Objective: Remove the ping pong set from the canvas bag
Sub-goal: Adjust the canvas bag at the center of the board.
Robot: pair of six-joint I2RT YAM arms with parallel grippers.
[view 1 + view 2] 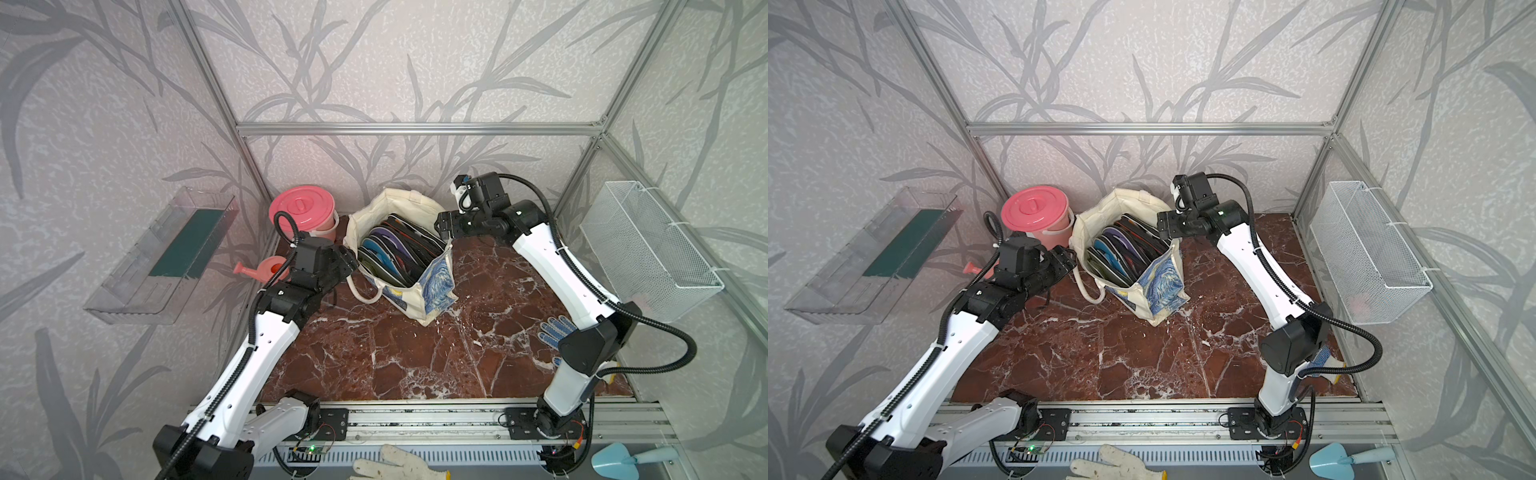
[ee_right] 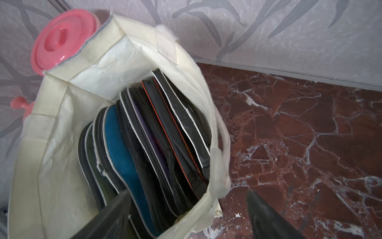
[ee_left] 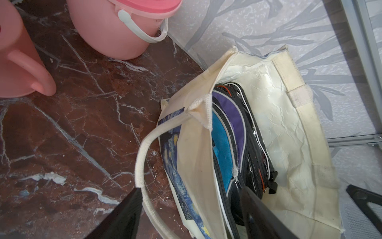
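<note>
The cream canvas bag [image 1: 436, 284] [image 1: 1158, 286] with a blue swirl print stands open at the back of the marble table. The ping pong set [image 1: 395, 253] [image 1: 1125, 253] stands on edge inside it: teal [image 3: 225, 144] [image 2: 124, 157], purple [image 3: 235, 115] and black cases packed side by side. My left gripper [image 1: 347, 262] [image 3: 191, 191] is open and straddles the bag's left wall, one finger by the rope handle [image 3: 144, 157], the other inside. My right gripper [image 1: 442, 226] [image 2: 188, 193] is open across the opposite wall, one finger over the cases, one outside.
A pink lidded bucket [image 1: 301, 210] and a pink watering can [image 1: 266, 268] stand left of the bag. A wire basket [image 1: 648, 249] hangs on the right wall, a clear tray [image 1: 166, 257] on the left. A blue dotted glove [image 1: 555, 330] lies under the right arm.
</note>
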